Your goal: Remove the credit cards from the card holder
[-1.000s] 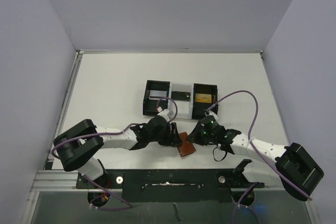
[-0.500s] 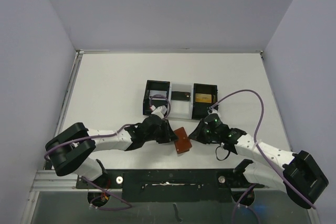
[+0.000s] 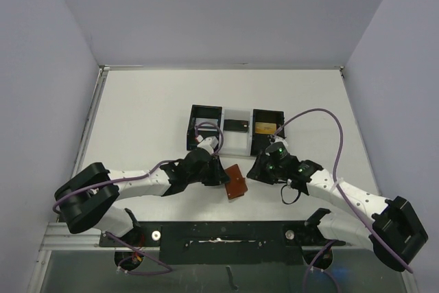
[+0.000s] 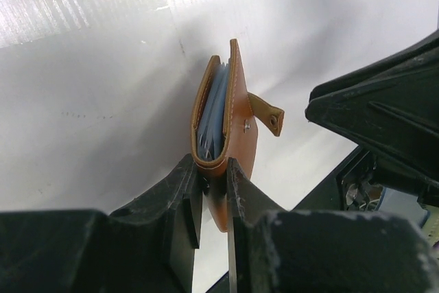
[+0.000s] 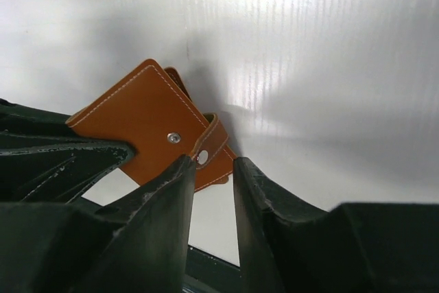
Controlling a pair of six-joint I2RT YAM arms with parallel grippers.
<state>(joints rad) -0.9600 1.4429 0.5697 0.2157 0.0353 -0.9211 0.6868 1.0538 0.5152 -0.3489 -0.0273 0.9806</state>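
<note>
My left gripper (image 4: 211,182) is clamped on one end of the card holder (image 4: 239,118), held between both arms over the near middle of the desk (image 4: 89,101). Its long axis runs front to back, a little slanted, with the snap tab (image 4: 267,116) toward my right gripper (image 5: 211,169), whose jaws stand slightly apart. A tug there could twist it loose.

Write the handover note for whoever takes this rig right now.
Left gripper: shut on the card holder, held on edge.
Right gripper: open slightly at the snap tab, not pinching it.
Done: snap undone, tab free; a dark card and a gold card lie in the tray.
Left: spread the card holder and pull out whatever cards are inside; none can be seen from these views.
</note>
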